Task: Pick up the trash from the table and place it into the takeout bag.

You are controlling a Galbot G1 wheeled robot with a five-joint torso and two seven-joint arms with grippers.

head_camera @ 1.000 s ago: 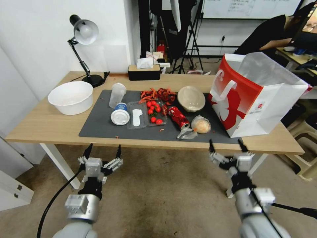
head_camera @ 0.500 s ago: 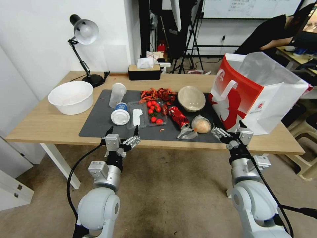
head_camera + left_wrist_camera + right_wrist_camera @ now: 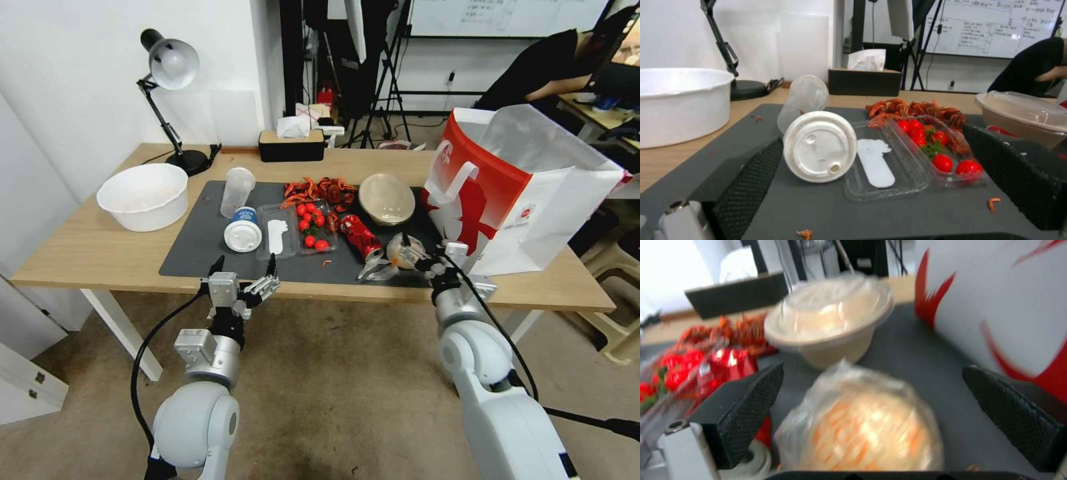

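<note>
straddling one bagged bun (image 3: 867, 430), right tool (image 3: 871, 420) spread, two cups

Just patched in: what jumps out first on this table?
The tall red-and-white paper takeout bag stands open at the table's right end. Just left of it, the open right gripper brackets the clear bag with a bun, while the open left gripper faces the white lidded paper cup.

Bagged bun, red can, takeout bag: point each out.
clear bag with bun (image 3: 867, 426), right wrist view, on the bun's top.
red drink can (image 3: 359, 236), head view, mid-body.
takeout bag (image 3: 533, 220), head view, white side wall.
</note>
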